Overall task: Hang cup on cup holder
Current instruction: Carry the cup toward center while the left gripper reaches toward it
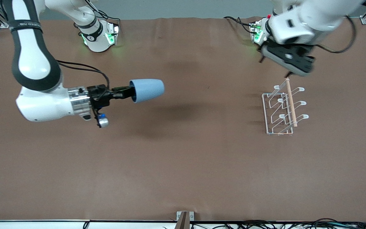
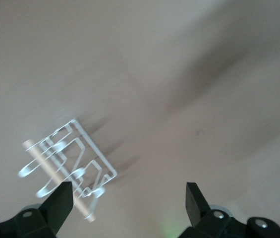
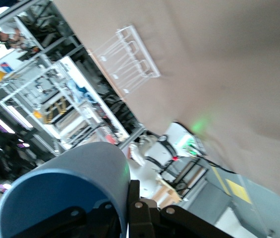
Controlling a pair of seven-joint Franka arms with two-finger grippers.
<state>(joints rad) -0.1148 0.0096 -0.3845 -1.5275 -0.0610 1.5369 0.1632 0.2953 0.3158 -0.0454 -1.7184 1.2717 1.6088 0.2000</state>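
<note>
From the front, our right gripper (image 1: 126,92) has the cup (image 1: 147,90) clamped by its rim, lying sideways in the air over mid-table, base pointing at the cup holder (image 1: 283,108) well off toward the left arm's end. Left wrist: our left gripper (image 2: 128,200) hangs spread and empty right above the rack. Right wrist: rack straight ahead past the cup.

Right gripper (image 1: 129,92) lies level above the table, fingers clamped. Left gripper (image 1: 292,65) hangs raised, fingers (image 2: 60,201) spread.
</note>
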